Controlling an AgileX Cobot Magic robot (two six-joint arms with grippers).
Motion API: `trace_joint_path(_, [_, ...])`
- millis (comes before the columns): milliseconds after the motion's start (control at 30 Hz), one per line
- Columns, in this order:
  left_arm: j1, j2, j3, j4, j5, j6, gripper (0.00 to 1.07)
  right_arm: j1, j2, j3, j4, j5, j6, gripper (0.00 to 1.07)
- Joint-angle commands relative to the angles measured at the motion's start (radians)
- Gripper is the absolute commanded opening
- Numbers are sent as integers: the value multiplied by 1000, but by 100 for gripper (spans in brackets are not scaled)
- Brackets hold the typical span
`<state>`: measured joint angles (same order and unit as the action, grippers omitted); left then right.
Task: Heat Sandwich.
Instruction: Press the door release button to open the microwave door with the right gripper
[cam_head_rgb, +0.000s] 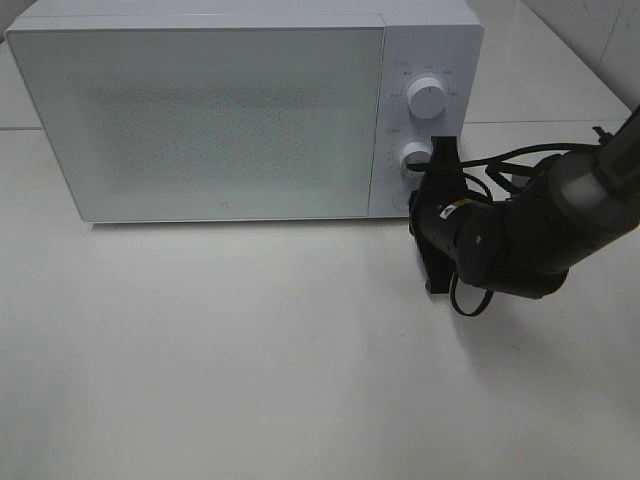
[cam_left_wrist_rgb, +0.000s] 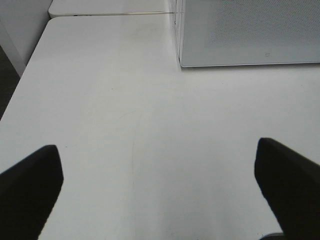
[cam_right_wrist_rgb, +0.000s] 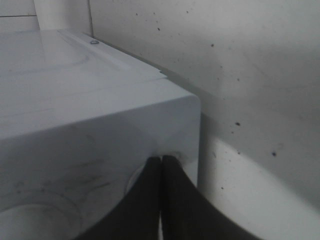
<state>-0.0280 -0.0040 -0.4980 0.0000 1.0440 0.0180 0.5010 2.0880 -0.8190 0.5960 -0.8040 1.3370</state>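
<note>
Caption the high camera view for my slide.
Right arm, jaws shut, at the lower dial of the closed white microwave.

Soft, even light from above washes the glossy white worktop (cam_head_rgb: 250, 350) pale, with little contrast. The black robot arm (cam_head_rgb: 530, 235) throws a faint, blurry shadow beneath it. Up close, the left tool (cam_left_wrist_rgb: 160, 195) shows black fingers (cam_left_wrist_rgb: 30, 190) out of focus, and the white boxy microwave (cam_right_wrist_rgb: 100, 115) looks grainy and dim.

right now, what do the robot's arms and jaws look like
The right arm is black to dark grey, built of rounded tubes and joints, with black cables looping along it and a small pale marking near the wrist. Its jaws are black and taper to slim tips. The left jaws are black and blunt-ended; that arm is out of view.
</note>
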Motion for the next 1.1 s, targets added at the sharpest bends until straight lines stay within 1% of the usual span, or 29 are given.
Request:
trace_joint_path(33, [6,-27,3,-8,-15,-1,101,-13,-1,-26,-12,14,-35,0])
trace_joint_path(267, [6,-27,3,-8,-15,-1,101,-12,-1,-43,-12,53,-11,0])
trace_joint_path(633, [6,-27,3,-8,-15,-1,101,-9,-8,-43,-63,80,42,0])
trace_joint_path(833, [6,-27,3,-8,-15,-1,101,-9,-8,-43,-63,-4,16,0])
trace_joint_path(1100, [6,-27,3,-8,-15,-1,101,-9,-4,-45,-62,-27,15,1])
